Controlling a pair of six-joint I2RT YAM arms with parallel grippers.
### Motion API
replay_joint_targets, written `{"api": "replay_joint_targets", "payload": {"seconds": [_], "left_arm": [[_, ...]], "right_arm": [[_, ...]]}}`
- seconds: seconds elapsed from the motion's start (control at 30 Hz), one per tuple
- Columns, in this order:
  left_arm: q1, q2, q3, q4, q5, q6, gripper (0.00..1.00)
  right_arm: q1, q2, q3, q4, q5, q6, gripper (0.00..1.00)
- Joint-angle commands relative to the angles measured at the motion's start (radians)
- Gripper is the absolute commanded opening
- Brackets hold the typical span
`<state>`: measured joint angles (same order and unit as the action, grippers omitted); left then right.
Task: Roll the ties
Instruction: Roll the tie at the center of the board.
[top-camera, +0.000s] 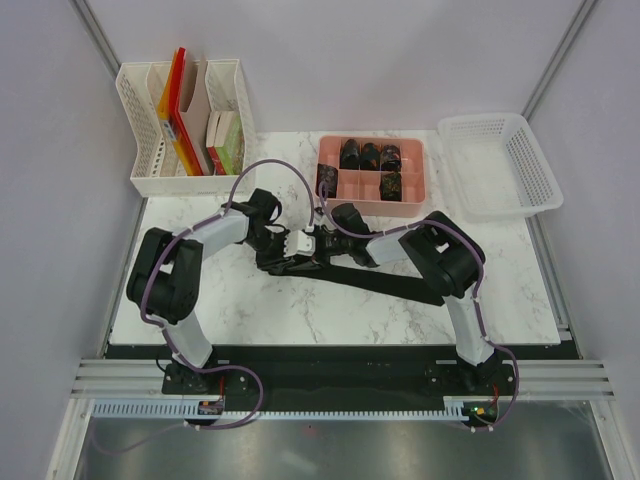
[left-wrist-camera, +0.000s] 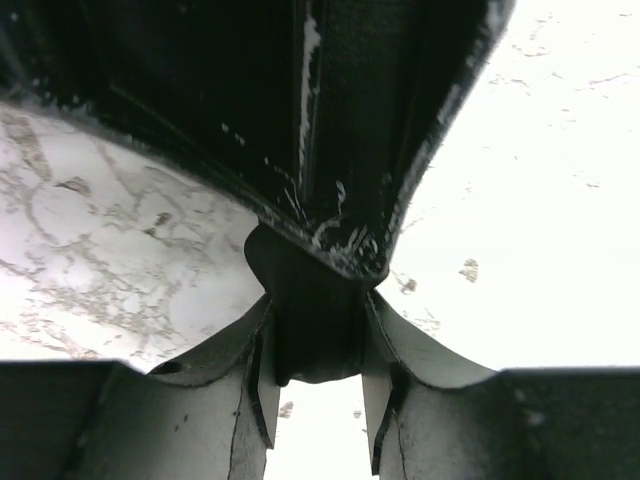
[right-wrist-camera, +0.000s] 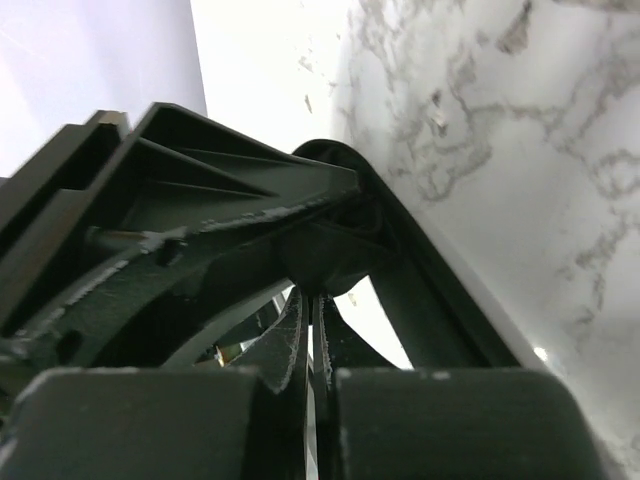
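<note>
A blackish tie lies as a long strip across the marble table, running from the middle out to the right. Both grippers meet at its left end. My left gripper is opening around a folded bit of the tie, which fills the gap between its fingers. My right gripper faces it, fingers almost together, pinching dark fabric of the tie at the tips. Several rolled ties sit as coils in a pink tray.
The pink divided tray stands at the back centre. An empty white basket is at the back right. A white file organiser with folders and boxes is at the back left. Grey walls close in both sides.
</note>
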<state>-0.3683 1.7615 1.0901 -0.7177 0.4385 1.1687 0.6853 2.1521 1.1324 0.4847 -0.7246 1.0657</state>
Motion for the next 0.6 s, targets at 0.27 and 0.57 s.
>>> {"api": "replay_joint_targets", "payload": {"seconds": [0.27, 0.57], "left_arm": [[-0.004, -0.053, -0.038, -0.144, 0.017, 0.011, 0.55], [0.008, -0.073, -0.012, -0.088, 0.071, -0.018, 0.77]], "right_arm": [[-0.021, -0.017, -0.079, -0.081, 0.030, -0.099, 0.00], [-0.035, -0.014, -0.089, -0.104, 0.039, -0.108, 0.00]]}}
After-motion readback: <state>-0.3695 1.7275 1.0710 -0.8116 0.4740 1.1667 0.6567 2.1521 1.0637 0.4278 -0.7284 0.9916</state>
